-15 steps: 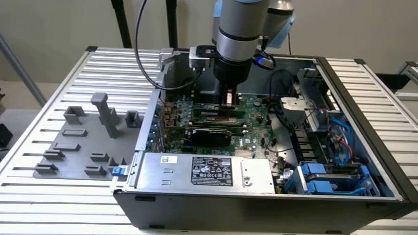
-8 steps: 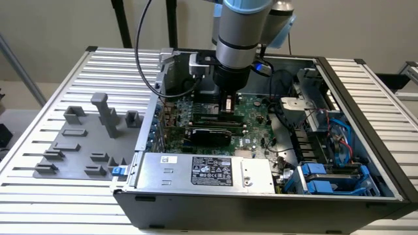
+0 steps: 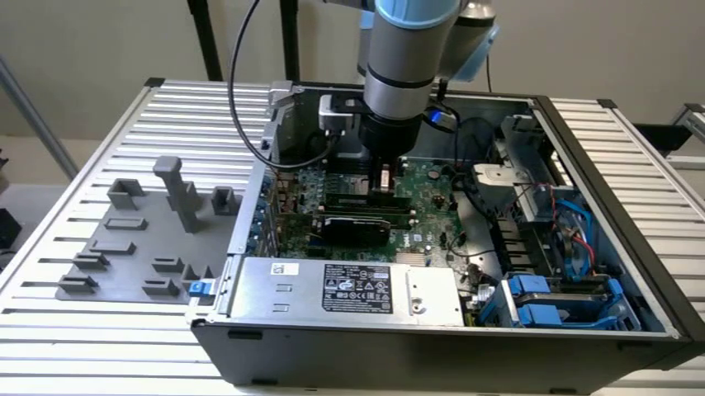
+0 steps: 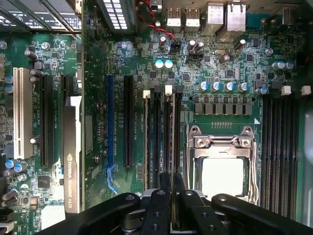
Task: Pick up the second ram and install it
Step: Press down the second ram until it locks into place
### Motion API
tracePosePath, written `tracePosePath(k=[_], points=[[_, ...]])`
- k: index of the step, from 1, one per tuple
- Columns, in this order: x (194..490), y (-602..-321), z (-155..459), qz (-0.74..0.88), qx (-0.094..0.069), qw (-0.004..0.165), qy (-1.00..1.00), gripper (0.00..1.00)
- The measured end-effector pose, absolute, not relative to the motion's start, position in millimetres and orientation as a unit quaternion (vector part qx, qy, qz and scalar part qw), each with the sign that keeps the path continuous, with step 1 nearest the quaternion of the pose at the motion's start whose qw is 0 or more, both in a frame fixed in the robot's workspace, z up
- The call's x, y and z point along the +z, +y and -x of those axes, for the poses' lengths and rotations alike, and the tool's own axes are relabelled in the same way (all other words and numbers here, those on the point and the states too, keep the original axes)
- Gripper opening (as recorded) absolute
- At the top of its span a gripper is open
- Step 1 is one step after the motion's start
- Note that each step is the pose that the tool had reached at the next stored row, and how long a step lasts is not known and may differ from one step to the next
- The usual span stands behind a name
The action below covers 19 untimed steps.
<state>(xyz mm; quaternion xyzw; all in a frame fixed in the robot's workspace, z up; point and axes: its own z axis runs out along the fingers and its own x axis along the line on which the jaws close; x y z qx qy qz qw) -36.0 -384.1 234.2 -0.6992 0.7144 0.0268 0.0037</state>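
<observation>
Black jaws nipped shut on thin second ram (image 4: 168, 147) strip, upright in motherboard (image 4: 220, 73) slot, green board

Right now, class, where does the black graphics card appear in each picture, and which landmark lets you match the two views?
Exterior view: the black graphics card lies across the green motherboard, between the gripper and the silver power supply.
Wrist view: the card stands edge-on between the white slot and the blue slot.
Shared landmark: the gripper, beside the card.
</observation>
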Motion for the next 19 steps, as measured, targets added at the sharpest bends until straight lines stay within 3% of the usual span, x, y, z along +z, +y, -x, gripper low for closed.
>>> tracePosePath(k=[19], points=[[227.0,-384.1,36.0,0.699,0.024,0.002,0.714,0.0]])
